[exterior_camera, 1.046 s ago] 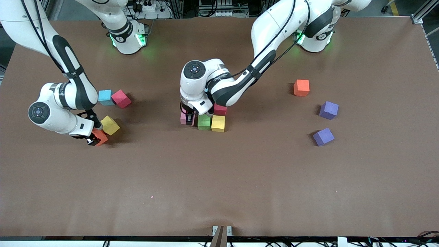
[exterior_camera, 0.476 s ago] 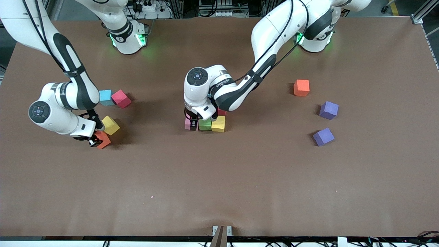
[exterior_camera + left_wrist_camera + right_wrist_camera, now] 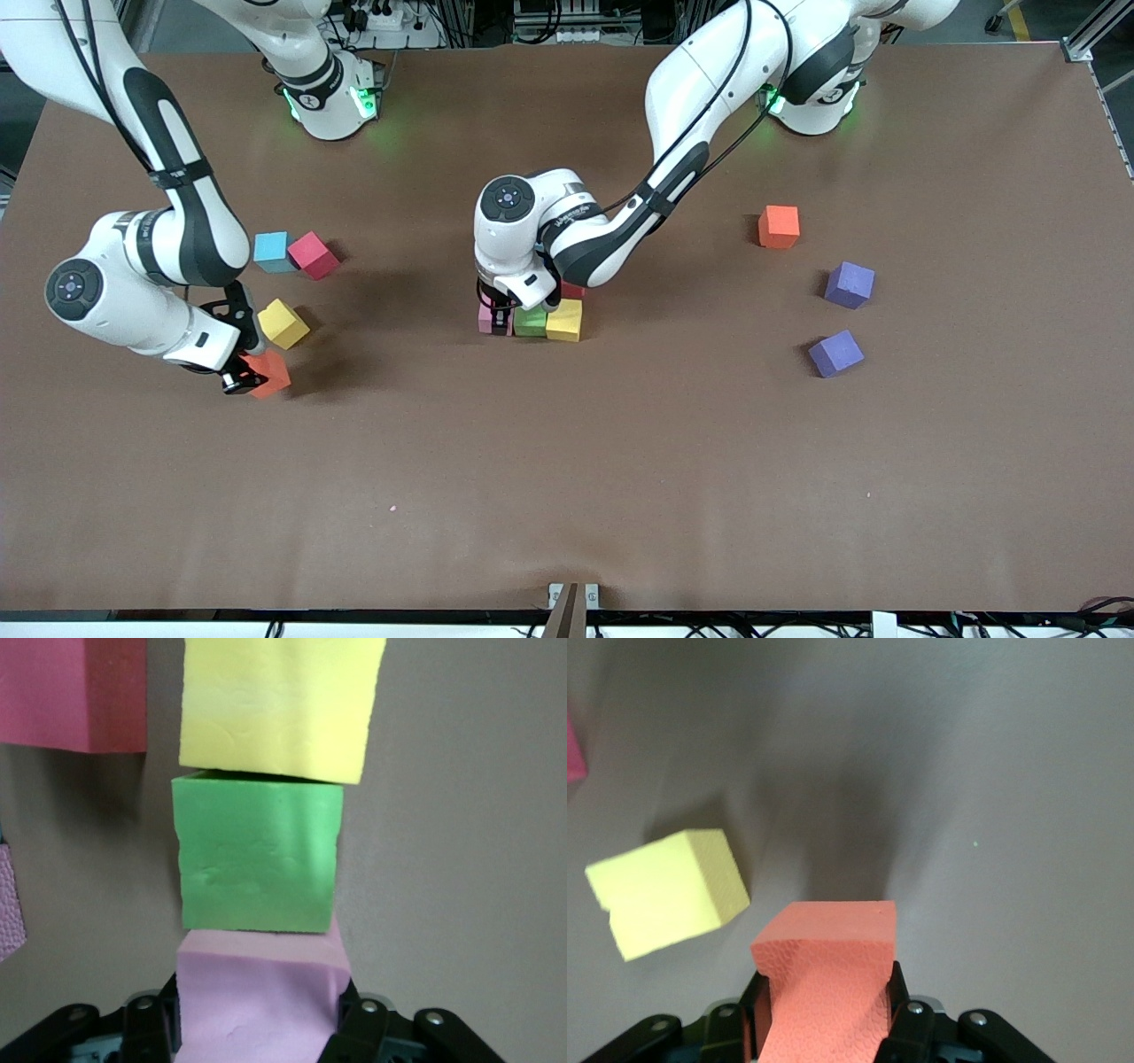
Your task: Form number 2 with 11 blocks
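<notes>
A wide brown table (image 3: pixel 567 478) fills the room's middle, matte and slightly rippled along the edge nearest the front camera. Along its upper edge stand two white robot bases with green lights, and past them dark racks and cables.

Near the table's middle sits a small cluster of foam blocks: a pink block (image 3: pixel 486 318), a green block (image 3: pixel 530 322) and a yellow block (image 3: pixel 564 320) in a touching row, with a crimson block (image 3: pixel 573 290) tucked just above the yellow one, partly hidden by the left arm. The left gripper (image 3: pixel 497 312) is down at the pink block, its fingers (image 3: pixel 363 1028) pressed against that block's two sides; in the left wrist view the pink block touches the green one.

Toward the right arm's end, the right gripper (image 3: pixel 241 379) pinches an orange block (image 3: pixel 270 372) between its fingers (image 3: pixel 908 1028), raised off the table with a shadow beneath it. A loose yellow block (image 3: pixel 283 323) lies close by, and a light blue block (image 3: pixel 271 251) and another crimson block (image 3: pixel 313 255) touch each other farther from the front camera.

Toward the left arm's end lie a second orange block (image 3: pixel 779 226) and two purple blocks (image 3: pixel 850 284) (image 3: pixel 835 353), all well apart from the cluster.
</notes>
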Tool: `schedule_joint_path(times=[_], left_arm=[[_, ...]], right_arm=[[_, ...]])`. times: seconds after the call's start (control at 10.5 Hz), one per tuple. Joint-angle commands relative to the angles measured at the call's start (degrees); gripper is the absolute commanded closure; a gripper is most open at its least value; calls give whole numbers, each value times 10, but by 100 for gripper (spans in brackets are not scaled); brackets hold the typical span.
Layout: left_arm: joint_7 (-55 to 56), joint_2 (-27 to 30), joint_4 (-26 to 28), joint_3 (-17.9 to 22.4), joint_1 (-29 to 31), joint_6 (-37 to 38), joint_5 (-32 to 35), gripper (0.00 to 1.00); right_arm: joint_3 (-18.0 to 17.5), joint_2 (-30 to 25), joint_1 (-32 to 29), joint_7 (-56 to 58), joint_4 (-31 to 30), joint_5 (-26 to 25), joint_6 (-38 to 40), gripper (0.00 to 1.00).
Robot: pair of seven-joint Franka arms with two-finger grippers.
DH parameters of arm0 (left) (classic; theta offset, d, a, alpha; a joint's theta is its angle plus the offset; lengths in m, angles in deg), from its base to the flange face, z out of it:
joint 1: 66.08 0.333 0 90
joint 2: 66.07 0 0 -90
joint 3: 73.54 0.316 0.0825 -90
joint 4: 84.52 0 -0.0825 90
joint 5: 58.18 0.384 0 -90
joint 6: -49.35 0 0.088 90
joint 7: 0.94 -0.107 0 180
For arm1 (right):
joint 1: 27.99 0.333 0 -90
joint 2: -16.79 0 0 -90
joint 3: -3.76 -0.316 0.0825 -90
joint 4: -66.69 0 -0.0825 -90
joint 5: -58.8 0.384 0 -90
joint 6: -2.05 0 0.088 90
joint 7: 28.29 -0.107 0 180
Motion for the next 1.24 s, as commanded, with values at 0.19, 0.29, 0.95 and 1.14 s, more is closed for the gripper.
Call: schedule_joint_path(times=[0.19,0.29,0.95,1.14], left_arm=[[-2,-11,-11,9,-12,-3,-13,82],[-2,-15,-11,9,-12,-3,-13,82],[-2,-13,-10,16,-13,-10,-13,0],[-1,4,-8,12,-14,-2,-13,0]], right_arm=[[-40,-8,11,-203,-5,8,7,72],[-40,-7,23,-273,-5,8,7,72],[-41,8,85,-594,7,9,-5,71],[-41,16,109,-710,19,9,-6,77]])
